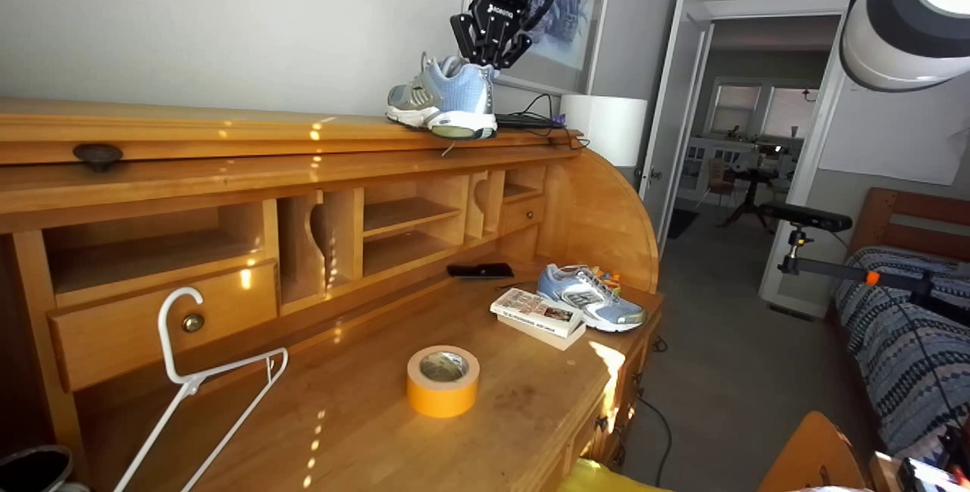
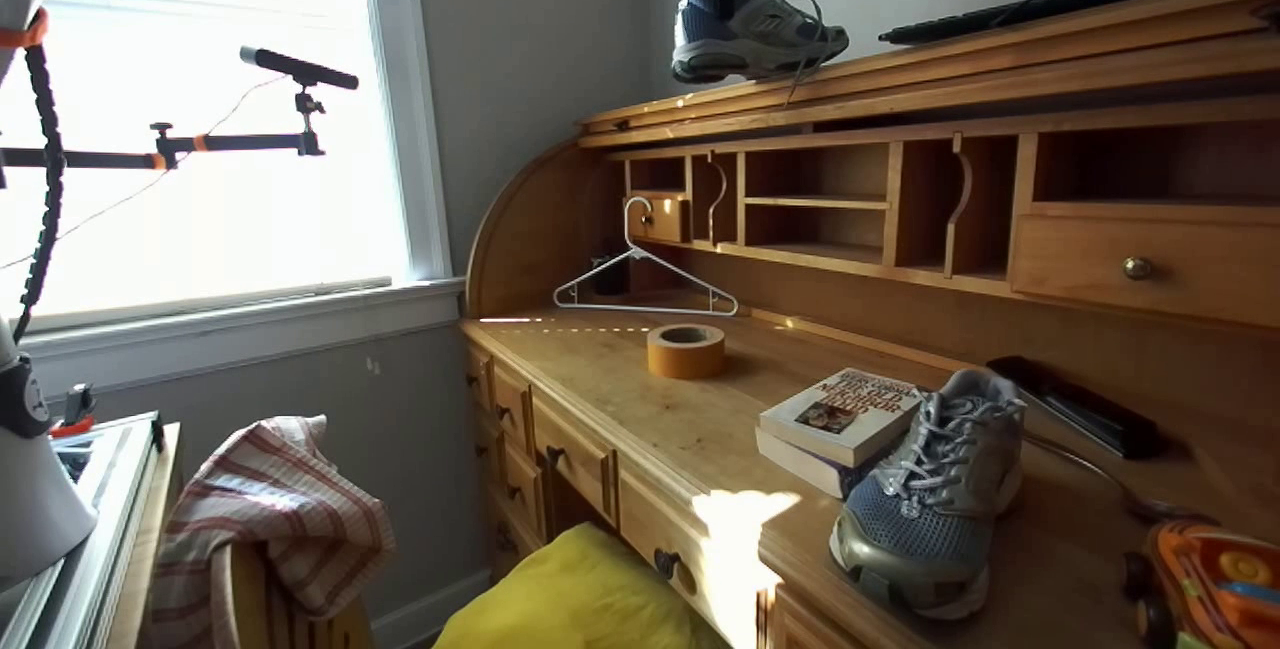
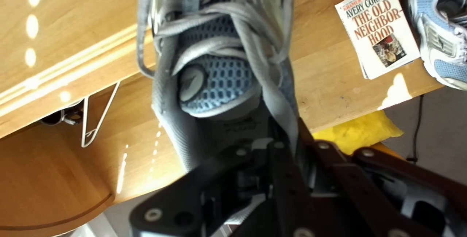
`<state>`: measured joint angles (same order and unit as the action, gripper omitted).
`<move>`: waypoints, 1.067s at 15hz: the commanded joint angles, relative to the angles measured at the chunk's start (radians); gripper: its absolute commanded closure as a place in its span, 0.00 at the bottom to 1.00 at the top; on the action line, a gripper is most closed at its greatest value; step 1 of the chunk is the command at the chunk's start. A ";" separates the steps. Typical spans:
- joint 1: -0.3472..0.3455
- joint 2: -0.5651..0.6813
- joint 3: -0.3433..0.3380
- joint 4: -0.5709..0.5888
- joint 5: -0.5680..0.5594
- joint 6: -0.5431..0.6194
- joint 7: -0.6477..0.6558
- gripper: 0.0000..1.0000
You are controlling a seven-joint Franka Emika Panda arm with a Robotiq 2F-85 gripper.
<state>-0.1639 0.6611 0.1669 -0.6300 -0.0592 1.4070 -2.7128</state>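
We see the pincer (image 1: 489, 62) closed on one side of the blue shoe (image 1: 461, 98) at the counter's top ledge (image 1: 227, 130), and fear that off-centre hold could let it twist loose.

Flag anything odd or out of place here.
A running shoe stands on the roll-top desk beside stacked paperbacks, and the hand holds a matching running shoe up at the desk's top, laces dangling: shoes look misplaced there. A white clothes hanger also seems propped hook-up rather than flat; its support isn't clear.
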 commanded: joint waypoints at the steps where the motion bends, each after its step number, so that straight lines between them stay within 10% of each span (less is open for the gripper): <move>1: -0.002 0.038 0.009 0.073 -0.003 -0.019 -0.044 0.98; 16: -0.025 0.049 0.002 0.055 0.001 0.000 0.000 0.91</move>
<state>-0.1887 0.7096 0.1690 -0.5747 -0.0583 1.4070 -2.7125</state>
